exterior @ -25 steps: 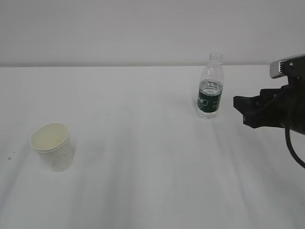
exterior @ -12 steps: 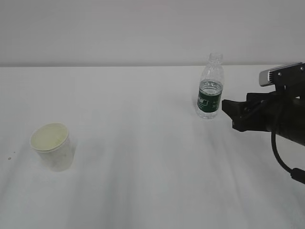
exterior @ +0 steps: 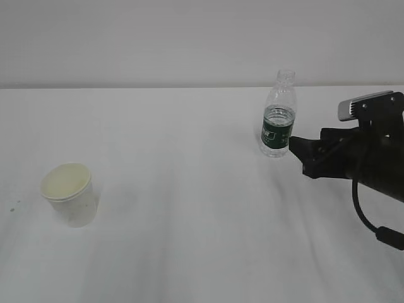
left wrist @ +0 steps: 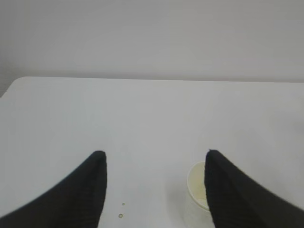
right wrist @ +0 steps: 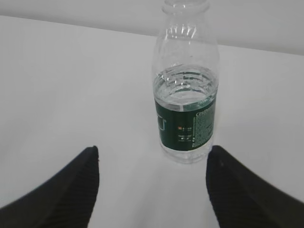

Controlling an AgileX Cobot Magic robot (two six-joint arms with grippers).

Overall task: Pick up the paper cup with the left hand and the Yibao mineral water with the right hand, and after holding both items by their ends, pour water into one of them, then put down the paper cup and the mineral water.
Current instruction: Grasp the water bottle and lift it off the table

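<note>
We are looking at the Yibao mineral water (exterior: 278, 117) standing upright and uncapped on the white table (exterior: 189, 189), just ahead of the right hand (exterior: 297, 148) and not yet touched by it. The bottle is roughly half full, with the waterline sitting at the top edge of its dark green label. The right hand's jaws are spread wide and gripping nothing.

Compared with the earlier exterior pictures, we are seeing the right hand pushing further in from the right edge — a second ago its tips were well apart from the bottle, and now they are arriving just beside its lower body. The bottle and the paper cup (exterior: 69, 194) are sitting exactly where they were.

The right wrist view is giving us what the exterior view cannot: the Yibao mineral water (right wrist: 185, 85) is lining up ahead of the gap in the right hand (right wrist: 152, 164), nearer the right fingertip than the left, with the white print on the label showing.

The left hand (left wrist: 154, 159) is appearing only in its own wrist view — the exterior view is showing none of it. Its jaws are likewise parted and empty. The paper cup (left wrist: 197, 184) is standing upright on the table beyond the tips, partly hidden behind the right-side finger (left wrist: 237, 194), cream inside facing up. A couple of tiny specks (left wrist: 121, 211) are lying on the table between the fingers.
</note>
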